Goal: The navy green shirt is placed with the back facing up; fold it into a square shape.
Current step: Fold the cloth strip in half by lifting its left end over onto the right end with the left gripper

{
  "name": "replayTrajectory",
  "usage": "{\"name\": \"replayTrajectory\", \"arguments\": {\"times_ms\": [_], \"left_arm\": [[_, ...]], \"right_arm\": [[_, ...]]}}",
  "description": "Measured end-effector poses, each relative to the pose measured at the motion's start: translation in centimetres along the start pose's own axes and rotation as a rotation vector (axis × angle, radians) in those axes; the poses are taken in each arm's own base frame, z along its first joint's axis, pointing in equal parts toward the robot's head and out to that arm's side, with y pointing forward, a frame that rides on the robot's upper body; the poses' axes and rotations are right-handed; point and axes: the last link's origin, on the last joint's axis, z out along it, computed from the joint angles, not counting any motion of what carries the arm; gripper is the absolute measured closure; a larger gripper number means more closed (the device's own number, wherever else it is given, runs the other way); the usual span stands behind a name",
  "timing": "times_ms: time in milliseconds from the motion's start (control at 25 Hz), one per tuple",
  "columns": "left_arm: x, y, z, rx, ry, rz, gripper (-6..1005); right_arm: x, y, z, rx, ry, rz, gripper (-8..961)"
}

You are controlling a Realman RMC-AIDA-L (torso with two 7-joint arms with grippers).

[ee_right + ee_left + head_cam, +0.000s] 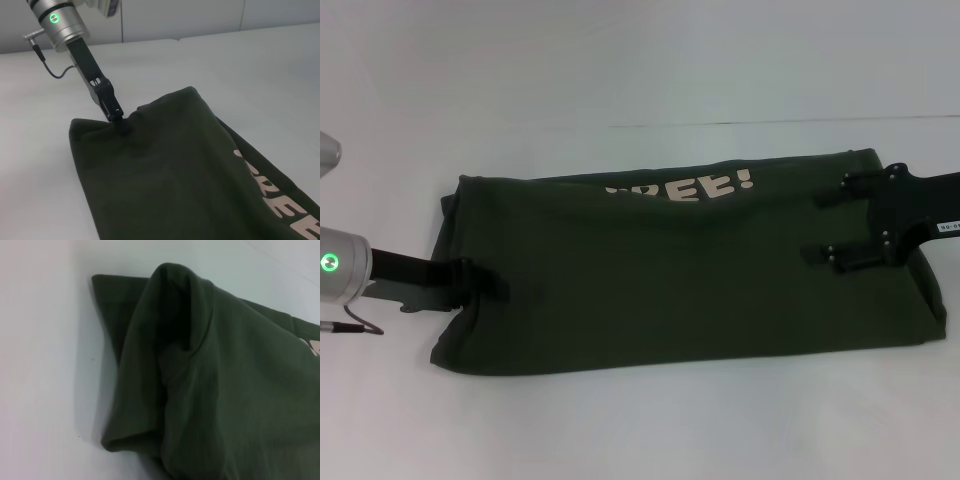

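The navy green shirt point(670, 290) lies on the white table as a long folded band running left to right. Cream letters ending "EE!" point(705, 187) show upright near its far edge. My left gripper point(485, 282) sits at the band's left end, closing on a pinch of the fabric; the right wrist view shows the gripper point(119, 122) and the cloth point(165, 175) puckering around it. In the left wrist view the bunched shirt end point(225, 390) shows. My right gripper point(815, 225) is over the band's right end, open, its two black fingers point(830, 195) spread above the cloth.
The white table point(620, 420) stretches in front of and behind the shirt, with its far edge point(770, 122) close behind. A thin cable point(350, 325) hangs by the left wrist. Wall panels point(200, 20) stand beyond the table.
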Motion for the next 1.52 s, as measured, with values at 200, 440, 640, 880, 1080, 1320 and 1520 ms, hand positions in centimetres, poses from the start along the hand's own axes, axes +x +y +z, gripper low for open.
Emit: {"name": "replayTrajectory", "arguments": {"times_ms": [200,440,640,880,1080,1320,1520], "left_arm": [[-0.04,0.00,0.06,0.006,-0.005,0.008,567],[0.02,0.06,0.07,0.006,-0.005,0.010,637],[0.04,0.11,0.07,0.005,-0.006,0.011,672],[0.05,0.21,0.09,0.004,-0.010,0.010,704],[0.04,0.22,0.09,0.004,-0.011,0.010,731],[-0.01,0.15,0.03,0.007,-0.017,0.016,783],[-0.07,-0.05,-0.04,0.012,-0.016,0.017,834]], "right_arm": [[0.00,-0.01,0.00,0.001,0.000,0.000,130],[-0.04,-0.04,-0.03,0.002,0.000,-0.002,131],[-0.05,-0.05,-0.05,0.003,0.000,-0.003,131],[-0.04,-0.04,-0.03,0.002,0.000,-0.002,131],[-0.02,-0.03,-0.02,0.001,0.000,0.000,131],[0.01,-0.02,0.00,0.001,0.000,0.001,131],[0.00,-0.09,-0.01,0.006,0.001,0.004,131]]}}
